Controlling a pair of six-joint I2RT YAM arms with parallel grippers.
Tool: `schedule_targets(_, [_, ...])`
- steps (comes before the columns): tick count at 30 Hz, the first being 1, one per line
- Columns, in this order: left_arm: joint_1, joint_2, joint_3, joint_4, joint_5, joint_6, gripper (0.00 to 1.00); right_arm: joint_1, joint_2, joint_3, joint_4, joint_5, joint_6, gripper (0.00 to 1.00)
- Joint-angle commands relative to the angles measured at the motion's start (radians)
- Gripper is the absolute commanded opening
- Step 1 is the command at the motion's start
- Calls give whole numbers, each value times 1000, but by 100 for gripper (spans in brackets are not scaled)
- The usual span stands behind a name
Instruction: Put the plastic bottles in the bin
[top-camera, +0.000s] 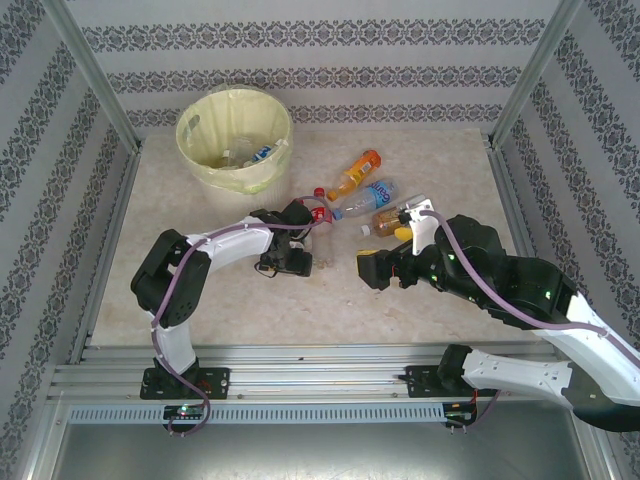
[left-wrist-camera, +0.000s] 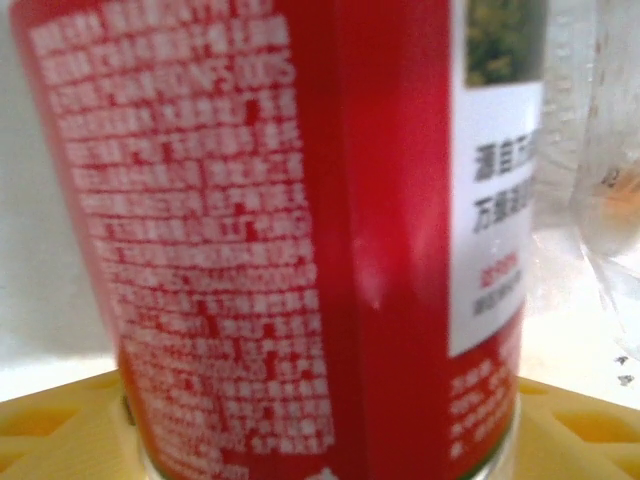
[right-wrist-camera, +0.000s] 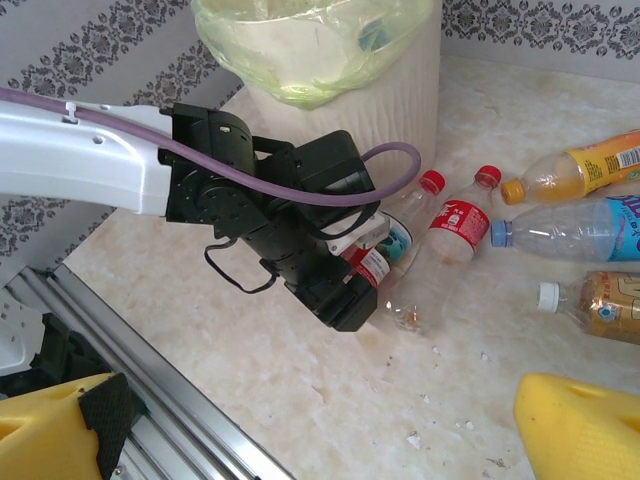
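Red-labelled and clear, one of the plastic bottles lies on its side on the table. Its long axis runs near to far, with the red cap toward the bin and the base toward the arms. The left gripper straddles its middle, a yellow finger on either side; whether they press it I cannot tell. A second red-labelled bottle lies just beside it, cap also far. To their right, an orange bottle, a blue-labelled bottle and a brown bottle point their caps toward the left arm. The bin stands upright at the far left, bag-lined, with a few bottles inside. The right gripper hovers near the brown bottle, jaws wide apart
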Motion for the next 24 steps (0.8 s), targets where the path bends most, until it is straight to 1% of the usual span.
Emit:
schedule_targets(1, [10, 0, 24, 19, -17, 3, 75, 5, -9, -13, 3, 21, 10, 98])
schedule_targets(5, [10, -5, 21, 19, -19, 2, 70, 6, -8, -16, 8, 18, 11, 98])
schedule_targets(11, [9, -72, -14, 24, -32, 4, 63, 5, -9, -17, 14, 20, 12, 98])
schedule_targets(17, [-8, -228, -97, 68, -6, 15, 61, 4, -24, -32, 42, 49, 10, 97])
schedule_targets(21, [-23, -356, -127, 70, 9, 67, 61, 4, -30, -35, 57, 60, 9, 97])
schedule_targets(24, [-33, -440, -124, 59, 58, 116, 61, 4, -33, -40, 70, 69, 7, 97])
